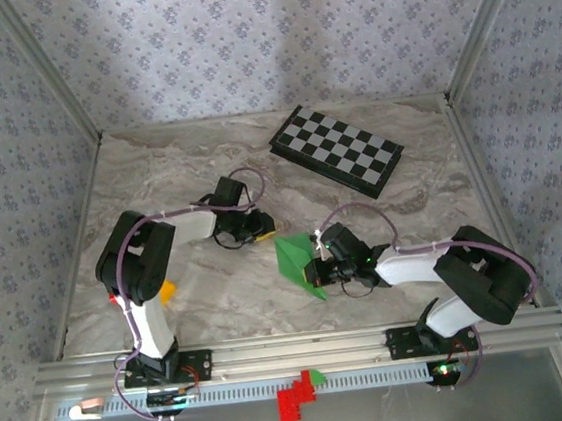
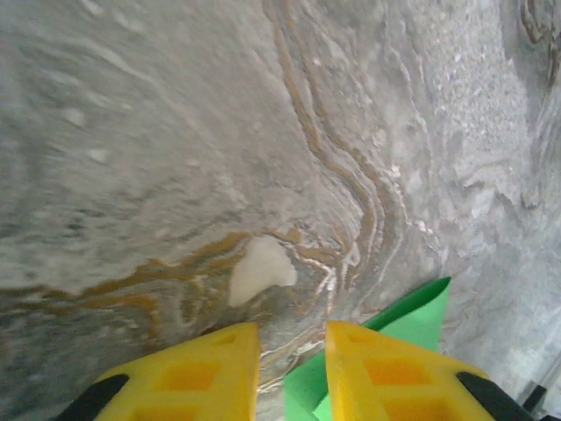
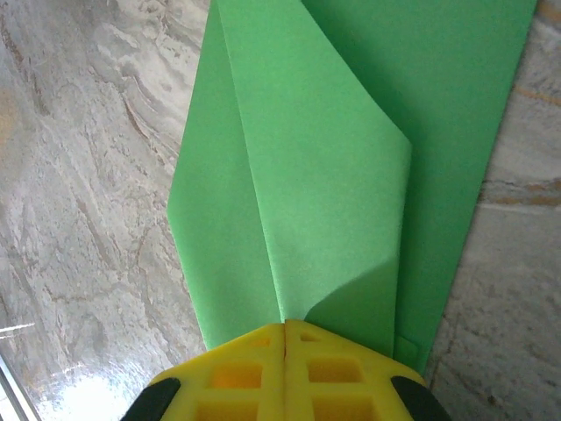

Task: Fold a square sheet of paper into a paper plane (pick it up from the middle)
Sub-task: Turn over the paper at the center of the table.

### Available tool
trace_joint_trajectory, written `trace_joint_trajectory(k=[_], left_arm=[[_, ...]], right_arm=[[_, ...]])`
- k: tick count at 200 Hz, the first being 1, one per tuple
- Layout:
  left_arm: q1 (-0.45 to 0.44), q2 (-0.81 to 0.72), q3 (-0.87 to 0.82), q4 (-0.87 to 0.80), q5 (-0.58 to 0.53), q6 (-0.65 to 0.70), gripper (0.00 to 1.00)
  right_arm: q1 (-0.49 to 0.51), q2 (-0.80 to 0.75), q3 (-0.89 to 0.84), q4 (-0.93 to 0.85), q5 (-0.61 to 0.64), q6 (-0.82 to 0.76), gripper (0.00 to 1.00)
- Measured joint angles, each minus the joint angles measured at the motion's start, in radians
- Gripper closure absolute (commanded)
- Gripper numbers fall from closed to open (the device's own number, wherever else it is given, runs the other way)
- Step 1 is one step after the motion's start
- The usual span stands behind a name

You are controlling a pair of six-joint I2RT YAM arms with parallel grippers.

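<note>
The square sheet of paper (image 1: 294, 257), bright green, lies at the middle of the marble table, folded into a pointed shape with layered flaps. In the right wrist view the paper (image 3: 307, 175) has one flap lifting off the layer below. My right gripper (image 1: 318, 260) is at the paper's right side, and its yellow jaws (image 3: 287, 326) are shut on the fold. My left gripper (image 1: 263, 226) hovers just left of the paper's upper corner. In its wrist view the left gripper (image 2: 294, 329) stands open with marble and part of the paper in the gap, and a corner of the paper (image 2: 412, 320) shows beside its right finger.
A black-and-white checkerboard (image 1: 337, 150) lies at the back right. A small orange block (image 1: 168, 290) sits by the left arm's base. Red blocks (image 1: 298, 395) and a tiny green piece (image 1: 317, 376) rest on the front rail. Metal frame posts bound the table.
</note>
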Motion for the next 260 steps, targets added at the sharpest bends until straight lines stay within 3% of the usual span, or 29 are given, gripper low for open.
trace_joint_trajectory(k=[33, 67, 120, 147, 215, 260], left_arm=[[-0.005, -0.093, -0.046, 0.000, -0.012, 0.003, 0.71], [-0.064, -0.224, -0.125, 0.002, -0.017, -0.001, 0.69], [-0.089, -0.343, -0.226, 0.001, -0.071, -0.001, 0.63], [-0.095, -0.348, -0.229, 0.003, -0.085, 0.000, 0.62], [-0.103, -0.347, -0.229, 0.003, -0.099, 0.000, 0.62], [-0.103, -0.346, -0.229, 0.001, -0.099, 0.000, 0.62]], right_arm=[[0.000, -0.009, 0.006, -0.023, -0.008, -0.016, 0.94], [0.000, -0.034, 0.035, -0.121, -0.035, -0.065, 0.86], [-0.056, -0.280, 0.046, -0.288, -0.033, -0.115, 0.67], [-0.064, -0.304, 0.048, -0.319, -0.010, -0.120, 0.59], [-0.048, -0.166, 0.048, -0.282, -0.014, -0.120, 0.62], [-0.034, -0.092, 0.052, -0.230, -0.031, -0.118, 0.75]])
